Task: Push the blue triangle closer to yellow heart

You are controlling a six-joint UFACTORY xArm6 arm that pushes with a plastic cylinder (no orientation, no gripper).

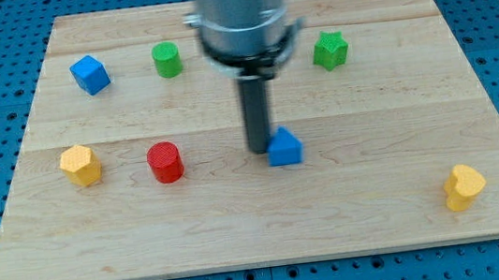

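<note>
There are no jaws on this arm to be wide, narrow or holding anything; it ends in a dark rod, and my tip (261, 149) sits on the desk (240, 226) touching, or all but touching, the blue triangle (284, 146) from its nine o'clock side. That block lies a little right of the board's middle.

The yellow heart (464, 185) is well apart from it, off toward four o'clock near the lower right corner, with bare wood between the two.

To my eye the contact is on nearly the right side. The push wants to run toward four o'clock, so the tip would do better sitting a touch higher, at about ten o'clock on the triangle, and pressing through its centre. A slanted face may let the block twist and slip off the rod, so a slow, steady stroke with small corrections looks wise, stopping short of knocking the heart toward the edge.

Farther out, a red cylinder (165, 162) and a yellow hexagon (80, 165) lie at nine o'clock from the tip. A blue cube (89, 74) and a green cylinder (166, 60) sit toward ten and eleven o'clock, and a green star (330, 50) toward two. None is in the path.

I can read no brand, label or writing anywhere.
</note>
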